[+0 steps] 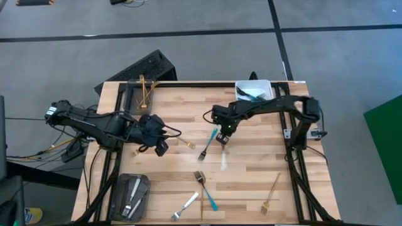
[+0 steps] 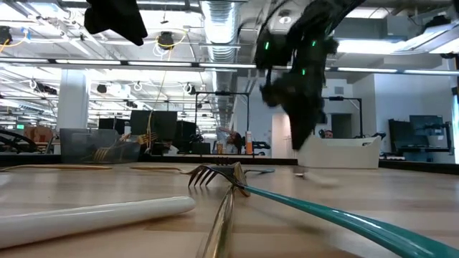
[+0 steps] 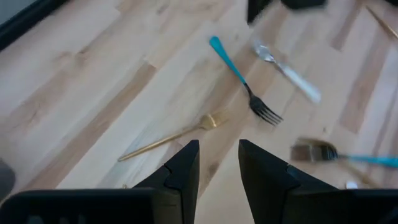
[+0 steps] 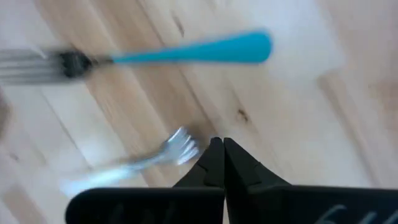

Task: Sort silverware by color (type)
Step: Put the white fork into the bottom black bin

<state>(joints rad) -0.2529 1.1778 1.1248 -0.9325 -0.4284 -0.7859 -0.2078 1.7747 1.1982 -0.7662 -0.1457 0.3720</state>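
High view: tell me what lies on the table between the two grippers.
In the high view, a gold fork lies on the wood between the left gripper and the right gripper; a blue fork lies beside the right one.

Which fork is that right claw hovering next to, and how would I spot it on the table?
Start at the white bin in the table's far right corner and follow the right arm to its shut claw near the table's middle. Just to its left lies the blue-handled fork. The other blue fork nearby lies crossed with a second fork; this one lies alone.
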